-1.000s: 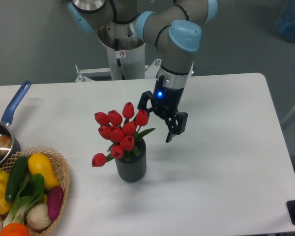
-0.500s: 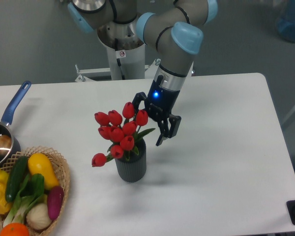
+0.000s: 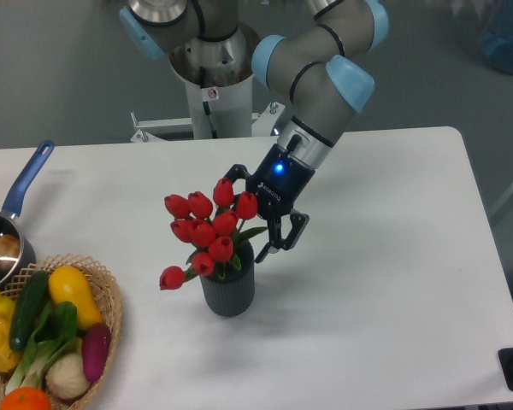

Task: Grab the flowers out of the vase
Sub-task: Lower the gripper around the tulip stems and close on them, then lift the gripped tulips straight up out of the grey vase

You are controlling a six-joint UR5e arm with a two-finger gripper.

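A single fixed camera looks down at a slant from the near side of the bench, facing the robot's base at the far edge. It stands fairly close: the bench fills most of the picture, its left end and near edge cut off. The grey floor shows beyond. No second view shares the scene.

We see our black two-finger hand spread open, tilted against the right side of the bunch of red tulip buds with green stems, which stands in the ribbed dark grey cylindrical vase on the white surface
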